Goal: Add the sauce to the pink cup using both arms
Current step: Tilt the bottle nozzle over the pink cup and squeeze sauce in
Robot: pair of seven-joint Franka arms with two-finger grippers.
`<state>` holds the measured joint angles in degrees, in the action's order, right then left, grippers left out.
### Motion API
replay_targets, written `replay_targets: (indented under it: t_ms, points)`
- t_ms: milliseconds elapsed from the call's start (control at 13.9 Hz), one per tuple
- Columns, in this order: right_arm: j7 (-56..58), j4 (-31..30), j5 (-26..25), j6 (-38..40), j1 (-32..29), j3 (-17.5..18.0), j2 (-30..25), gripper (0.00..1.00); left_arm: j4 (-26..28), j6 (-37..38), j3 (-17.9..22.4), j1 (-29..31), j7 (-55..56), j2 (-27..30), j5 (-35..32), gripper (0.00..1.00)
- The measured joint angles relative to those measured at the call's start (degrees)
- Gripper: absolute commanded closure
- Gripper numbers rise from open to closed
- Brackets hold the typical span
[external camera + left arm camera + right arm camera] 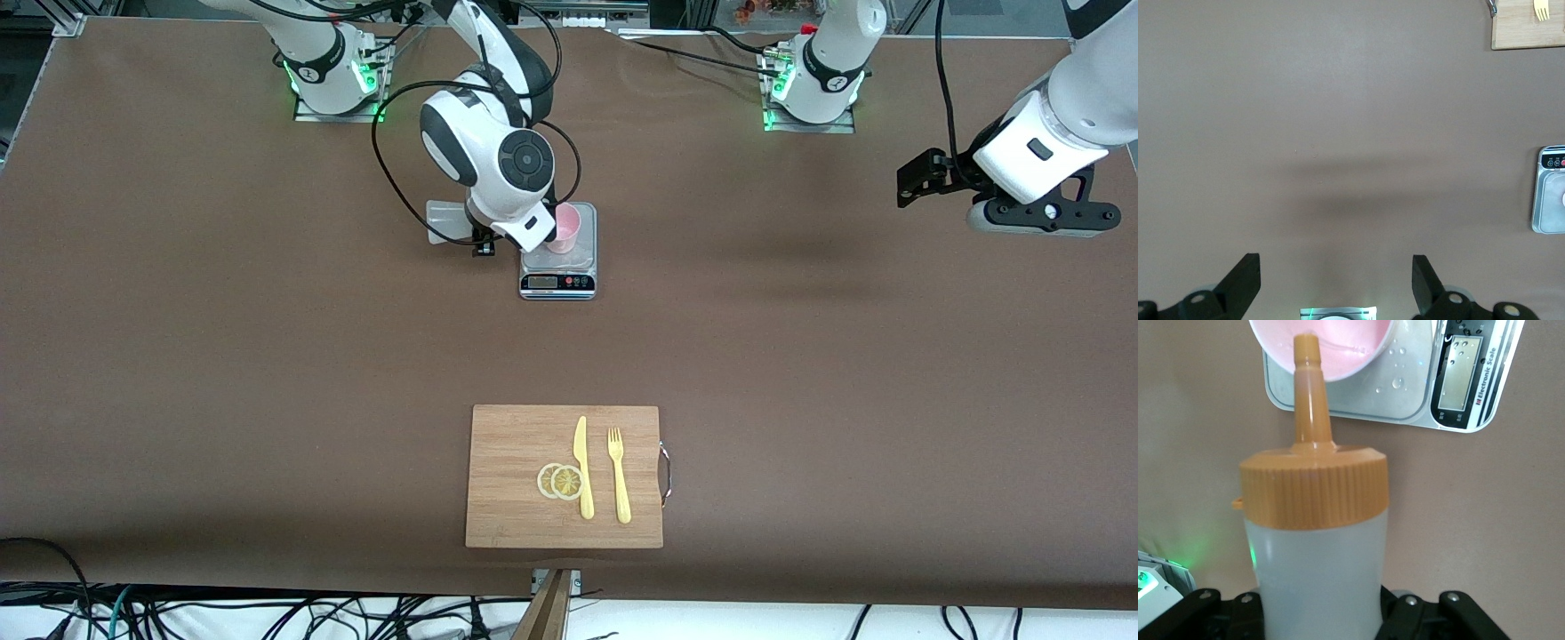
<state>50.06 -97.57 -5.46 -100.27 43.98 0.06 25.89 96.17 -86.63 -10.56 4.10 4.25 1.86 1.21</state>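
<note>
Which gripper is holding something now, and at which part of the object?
The right gripper holds the sauce bottle by its lower body, nozzle over the pink cup. The left gripper is open and holds nothing.

Table cover (267, 356) matt brown; cutting board (516, 498) wood; scale (1405, 393) brushed metal; sauce cap (1315, 493) ribbed plastic.

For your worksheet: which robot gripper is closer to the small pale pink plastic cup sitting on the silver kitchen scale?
The right gripper. It holds the translucent orange-capped squeeze bottle right beside the pale pink plastic cup, nozzle over its rim. The left gripper waits open over bare table at the left arm's end.
</note>
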Motion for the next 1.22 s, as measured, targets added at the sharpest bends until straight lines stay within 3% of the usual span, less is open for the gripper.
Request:
replay_targets:
  t_ms: [1220]
  points:
    - [0.91, -0.01, 0.86, -4.55, 0.03, 0.06, 0.08, 1.00, -0.17, 0.00, 0.00, 0.00, -0.03, -0.04, 0.00, 0.00]
